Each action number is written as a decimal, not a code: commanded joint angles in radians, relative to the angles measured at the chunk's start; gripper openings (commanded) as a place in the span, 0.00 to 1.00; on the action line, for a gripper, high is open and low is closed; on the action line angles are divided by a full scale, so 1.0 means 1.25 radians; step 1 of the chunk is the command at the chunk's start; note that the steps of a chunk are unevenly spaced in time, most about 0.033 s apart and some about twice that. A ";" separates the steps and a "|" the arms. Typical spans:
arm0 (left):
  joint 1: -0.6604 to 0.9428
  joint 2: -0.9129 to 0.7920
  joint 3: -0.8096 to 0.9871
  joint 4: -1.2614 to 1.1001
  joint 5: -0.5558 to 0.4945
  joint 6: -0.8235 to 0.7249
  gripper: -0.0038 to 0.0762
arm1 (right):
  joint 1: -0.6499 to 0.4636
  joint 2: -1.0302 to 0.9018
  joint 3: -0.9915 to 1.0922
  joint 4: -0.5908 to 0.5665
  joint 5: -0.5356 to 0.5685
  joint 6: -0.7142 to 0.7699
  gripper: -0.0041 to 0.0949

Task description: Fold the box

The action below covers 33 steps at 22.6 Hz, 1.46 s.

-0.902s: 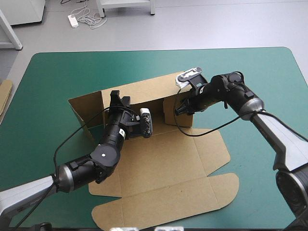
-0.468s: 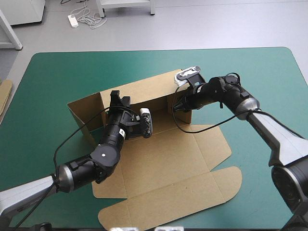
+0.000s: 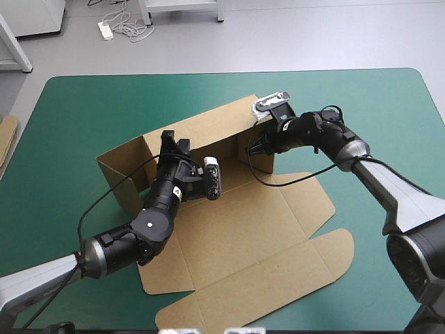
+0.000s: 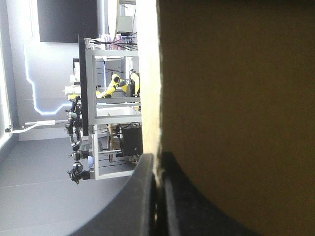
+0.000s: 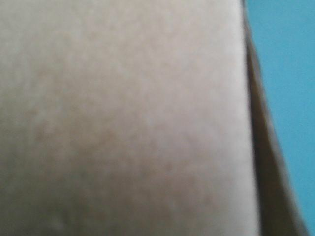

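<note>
The brown box point(image 3: 243, 229) lies as a cut sheet on the teal-green cover, with its far wall point(image 3: 208, 129) raised. My left gripper point(image 3: 170, 144) is shut on that wall's top edge. In the left wrist view its gripper point(image 4: 156, 196) pinches the board point(image 4: 236, 98) edge-on. My right gripper point(image 3: 254, 148) presses against the upright right side flap point(image 3: 263, 160), which is turned inward. Brown board point(image 5: 123, 118) fills the right wrist view. The left side flap point(image 3: 122, 170) stands up too. The lid flap point(image 3: 264, 292) lies flat at the near side.
An edge of more brown board point(image 3: 7, 139) shows at the table's left edge. Bare teal-green cover point(image 3: 375, 118) stretches along the far side and to the right of the box, and a strip of the cover point(image 5: 285, 59) shows beside the board in the right wrist view.
My right gripper has moved left and toward the far wall, swinging the right side flap inward. The whole sheet has turned slightly, its near right corner rising. The left gripper kept its hold.
</note>
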 commanded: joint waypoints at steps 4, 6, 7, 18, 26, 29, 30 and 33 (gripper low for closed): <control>-0.007 -0.023 -0.021 0.029 -0.007 -0.014 0.04 | 0.003 -0.011 -0.012 0.056 -0.003 0.041 0.02; -0.011 -0.023 -0.021 0.029 -0.002 -0.018 0.04 | 0.003 -0.011 -0.012 0.056 -0.003 0.046 0.02; -0.027 -0.023 -0.021 0.029 0.012 -0.031 0.08 | 0.003 -0.011 -0.012 0.056 -0.003 0.051 0.02; -0.171 -0.023 -0.278 -0.388 0.396 0.029 0.36 | 0.003 -0.013 -0.025 0.044 0.040 0.078 0.02; 0.009 -0.051 -0.649 -0.671 0.461 0.205 0.36 | 0.003 -0.067 -0.136 -0.034 0.255 0.117 0.02; 0.159 -0.051 -0.706 -0.765 0.442 0.250 0.36 | 0.003 -0.074 -0.191 -0.068 0.345 0.152 0.02; 0.200 -0.051 -0.707 -0.787 0.436 0.262 0.36 | 0.003 -0.074 -0.208 -0.083 0.377 0.161 0.02; 0.315 -0.051 -0.707 -0.885 0.418 0.298 0.36 | 0.003 -0.074 -0.253 -0.120 0.469 0.180 0.02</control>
